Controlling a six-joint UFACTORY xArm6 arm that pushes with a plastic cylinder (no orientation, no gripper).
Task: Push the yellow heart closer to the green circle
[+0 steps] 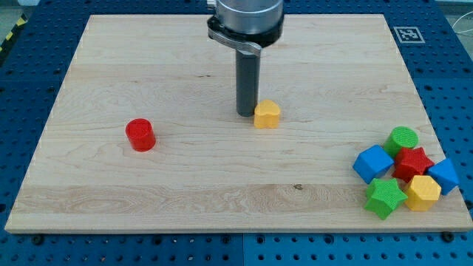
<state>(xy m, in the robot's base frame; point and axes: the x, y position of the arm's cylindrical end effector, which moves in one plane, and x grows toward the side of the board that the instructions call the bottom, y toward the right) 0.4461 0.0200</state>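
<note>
The yellow heart (267,114) lies on the wooden board near the middle, a little toward the view's top. My tip (246,113) stands right against the heart's left side, touching or nearly touching it. The green circle (403,138) sits far to the view's right, at the top of a cluster of blocks near the board's right edge. The rod rises from the tip to the arm's body at the view's top.
A red cylinder (140,135) stands alone at the view's left. The right cluster holds a blue cube (372,163), a red star (412,163), another blue block (446,175), a yellow block (423,192) and a green star (385,197). The wooden board (185,185) lies on a blue perforated table.
</note>
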